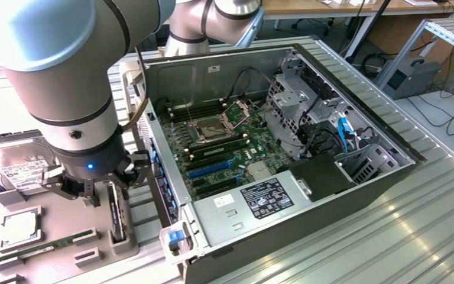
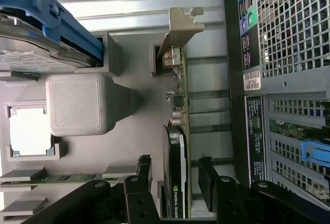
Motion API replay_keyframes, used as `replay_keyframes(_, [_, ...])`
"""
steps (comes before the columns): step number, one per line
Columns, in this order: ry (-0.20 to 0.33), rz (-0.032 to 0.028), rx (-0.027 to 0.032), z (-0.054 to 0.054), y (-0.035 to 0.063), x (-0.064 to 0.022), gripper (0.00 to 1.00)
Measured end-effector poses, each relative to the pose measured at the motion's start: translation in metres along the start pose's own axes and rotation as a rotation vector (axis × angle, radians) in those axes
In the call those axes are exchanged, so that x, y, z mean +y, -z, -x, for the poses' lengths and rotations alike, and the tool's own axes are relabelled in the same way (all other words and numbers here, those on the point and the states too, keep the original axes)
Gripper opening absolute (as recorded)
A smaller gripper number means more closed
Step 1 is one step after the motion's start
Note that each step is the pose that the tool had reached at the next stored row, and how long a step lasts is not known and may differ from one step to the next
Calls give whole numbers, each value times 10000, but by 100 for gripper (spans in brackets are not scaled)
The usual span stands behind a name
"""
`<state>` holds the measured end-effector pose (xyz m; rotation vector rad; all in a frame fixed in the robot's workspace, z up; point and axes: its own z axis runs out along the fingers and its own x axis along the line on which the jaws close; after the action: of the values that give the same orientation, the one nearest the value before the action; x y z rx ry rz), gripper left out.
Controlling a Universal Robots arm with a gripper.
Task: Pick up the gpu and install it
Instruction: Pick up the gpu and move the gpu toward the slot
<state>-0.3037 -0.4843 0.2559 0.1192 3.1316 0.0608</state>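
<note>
End effector [image 2: 175, 171]: fingers apart, either side of the gpu [image 2: 178, 131], gaps visible. gpu: upright on edge between fingers, slotted in grey holder [image 2: 129, 144]. Open computer case [image 1: 203, 74] just beside.

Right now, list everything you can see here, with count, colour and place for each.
gpu: one, black face on greenish board, standing on edge in the holder
hard drive: one, silver with white label, in the holder next to the CPU
CPU: one, silver, holder pocket
RAM stick: one, green, holder's near edge
holder: one, grey, exterior view's left of the case
computer case: one, black and silver, lying open on the table
table: one, silver ribbed metal, under everything
arm: one, grey, above the holder
gripper: one, black, open, a finger on each side of the gpu
</note>
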Motion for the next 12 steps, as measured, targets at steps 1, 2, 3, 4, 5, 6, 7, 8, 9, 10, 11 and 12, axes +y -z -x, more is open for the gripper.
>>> replay_keyframes(1, [0, 0, 2, 0, -15, -1, 50])
replay_keyframes(2, [-1, 0, 6, 0, -30, -1, 50])
replay_keyframes(3, [-1, -1, 7, 0, -37, -1, 50])
replay_keyframes(4, [0, -3, 9, 0, -42, -2, 50])
replay_keyframes(5, [-1, -5, 11, 0, -42, -2, 50])
replay_keyframes(6, [0, -2, 7, 0, -61, -2, 50])
replay_keyframes(7, [0, -4, 11, 0, -76, -3, 50])
replay_keyframes(8, [-1, -3, 16, 0, -102, -4, 50])
replay_keyframes(9, [-1, -6, 20, 0, -117, -5, 50])
replay_keyframes(10, [-1, -7, 21, -1, -117, -5, 50])
replay_keyframes(11, [-1, -8, 22, -1, -117, -5, 50])
replay_keyframes(12, [-1, -7, 22, -1, -117, -5, 50])
